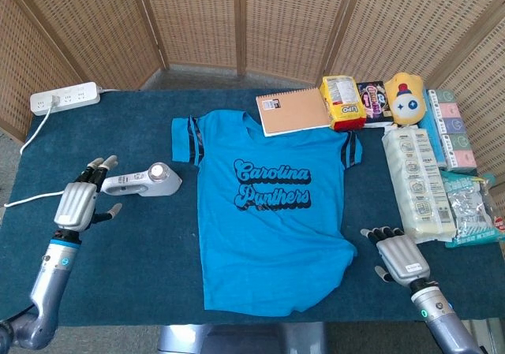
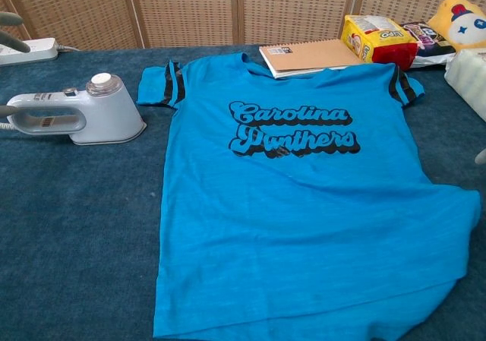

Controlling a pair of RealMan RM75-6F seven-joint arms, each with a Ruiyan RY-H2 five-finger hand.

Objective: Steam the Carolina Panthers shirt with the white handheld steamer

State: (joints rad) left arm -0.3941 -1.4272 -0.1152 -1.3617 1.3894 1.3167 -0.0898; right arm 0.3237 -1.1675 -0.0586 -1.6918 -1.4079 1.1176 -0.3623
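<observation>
Head view: blue shirt [image 1: 271, 212] reading "Carolina Panthers" lies flat mid-counter [image 1: 142, 244]; white handheld steamer [image 1: 144, 180] rests left of it; left hand [image 1: 78, 203] and right hand [image 1: 401, 258] spread, empty.

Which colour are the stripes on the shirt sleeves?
Black stripes on the blue shirt; clearest in the chest view.

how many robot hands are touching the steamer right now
0. The left hand hovers open just left of the steamer; the right hand is open right of the shirt.
</observation>
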